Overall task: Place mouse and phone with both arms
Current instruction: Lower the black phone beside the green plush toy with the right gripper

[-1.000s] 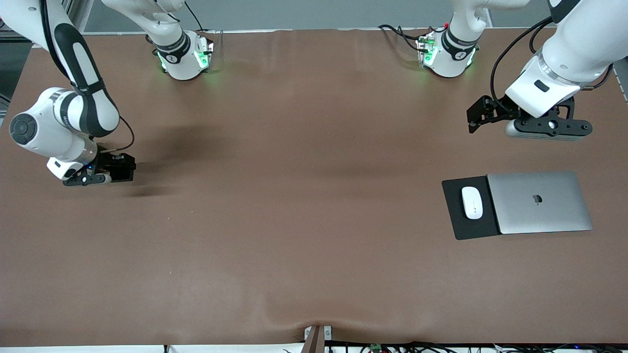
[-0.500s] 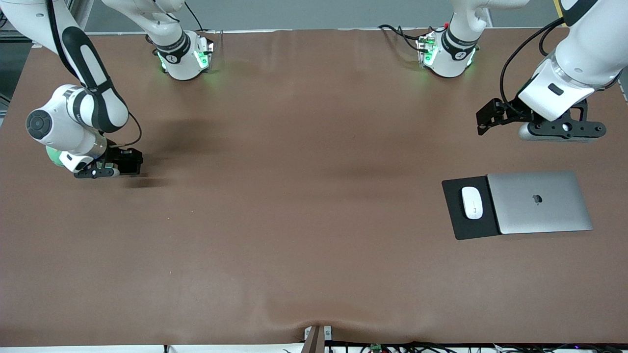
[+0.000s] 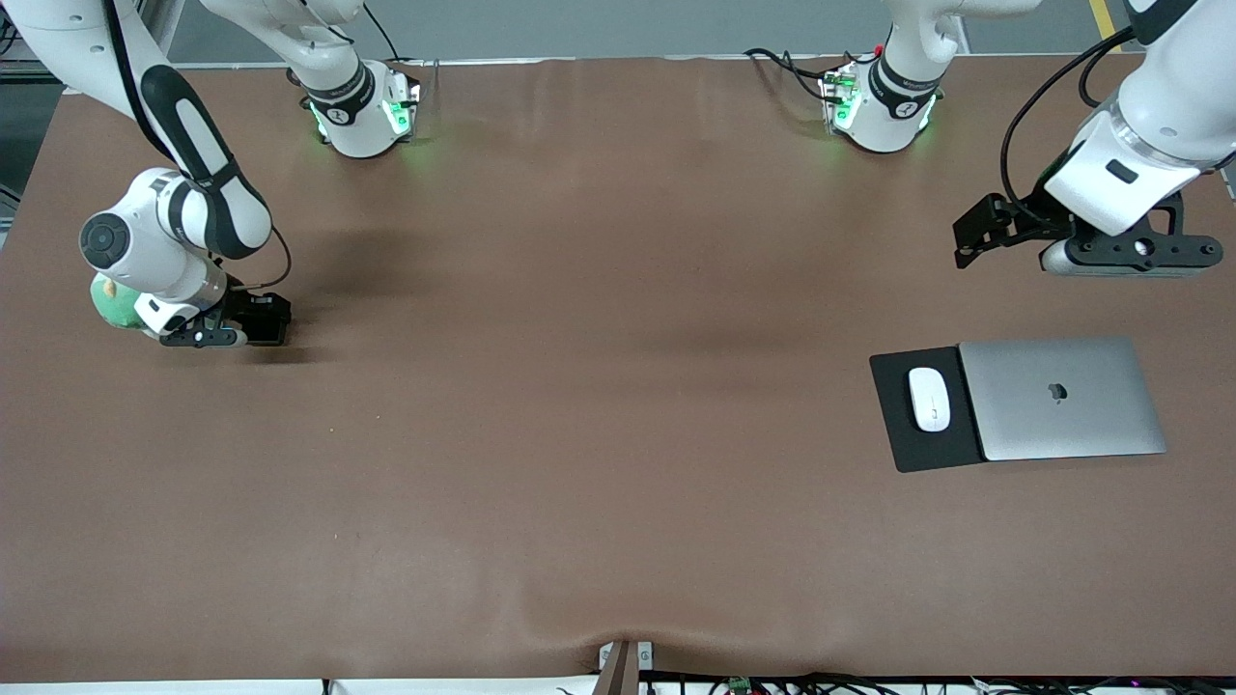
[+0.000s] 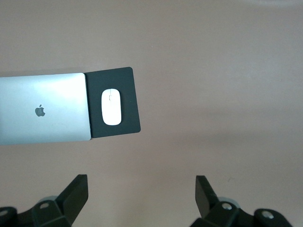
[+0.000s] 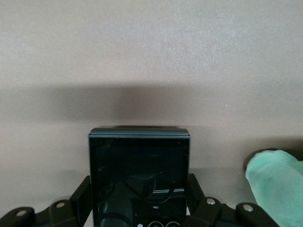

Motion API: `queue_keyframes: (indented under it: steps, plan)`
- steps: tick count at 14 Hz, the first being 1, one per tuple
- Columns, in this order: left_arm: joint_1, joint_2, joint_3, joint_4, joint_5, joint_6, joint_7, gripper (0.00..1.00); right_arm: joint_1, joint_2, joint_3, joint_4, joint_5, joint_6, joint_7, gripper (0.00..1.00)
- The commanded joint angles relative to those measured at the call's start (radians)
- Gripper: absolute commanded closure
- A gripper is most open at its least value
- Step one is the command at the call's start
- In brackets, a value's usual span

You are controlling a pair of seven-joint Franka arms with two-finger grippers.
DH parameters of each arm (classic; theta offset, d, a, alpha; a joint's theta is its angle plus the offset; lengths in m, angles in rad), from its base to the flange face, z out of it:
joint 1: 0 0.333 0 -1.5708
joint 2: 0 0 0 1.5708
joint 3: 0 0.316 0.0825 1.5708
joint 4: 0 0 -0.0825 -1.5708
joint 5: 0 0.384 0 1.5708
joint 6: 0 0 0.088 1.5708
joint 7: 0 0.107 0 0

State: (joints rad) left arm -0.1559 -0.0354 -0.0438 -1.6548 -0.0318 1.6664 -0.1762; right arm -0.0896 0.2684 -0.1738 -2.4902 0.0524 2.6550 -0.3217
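Observation:
The white oval mouse (image 3: 929,399) lies on a flat black pad (image 3: 922,449) toward the left arm's end of the table; it also shows in the left wrist view (image 4: 111,107). My left gripper (image 3: 975,241) hangs open and empty in the air over bare table, apart from the pad; its jaws stand wide in the left wrist view (image 4: 141,188). My right gripper (image 3: 256,324) is shut on the black, nearly square phone (image 3: 270,319) low over the table at the right arm's end. In the right wrist view the phone (image 5: 139,165) sits between the gripper's fingers (image 5: 138,191).
A closed silver laptop (image 3: 1062,398) lies beside the pad, overlapping its edge. A soft green object (image 3: 108,301) sits beside the right wrist, partly hidden by it, and shows in the right wrist view (image 5: 277,182). Both arm bases stand along the table's back edge.
My right gripper has carried the phone a little toward the table's middle, uncovering the green object. My left gripper has drifted toward the left arm's end of the table, still open.

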Motion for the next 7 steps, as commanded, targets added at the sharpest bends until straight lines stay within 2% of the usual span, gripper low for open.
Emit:
queue_keyframes:
  steps: [1,2,3,7]
  plan:
    - [0.004,0.003,0.005,0.02,-0.005,-0.016,0.026,0.0,-0.018,-0.012,0.013,-0.015,0.001,0.014,0.0,0.71]
    - [0.012,0.003,0.007,0.02,-0.004,-0.014,0.026,0.0,-0.018,-0.011,0.013,-0.015,0.001,0.014,0.0,0.4]
    - [0.013,0.003,0.007,0.02,0.007,-0.013,0.027,0.0,-0.021,-0.005,0.013,-0.013,0.001,0.016,-0.002,0.02]
    - [0.01,0.003,-0.002,0.03,0.038,-0.013,0.027,0.0,-0.019,-0.001,0.013,-0.013,0.001,0.01,-0.003,0.0]
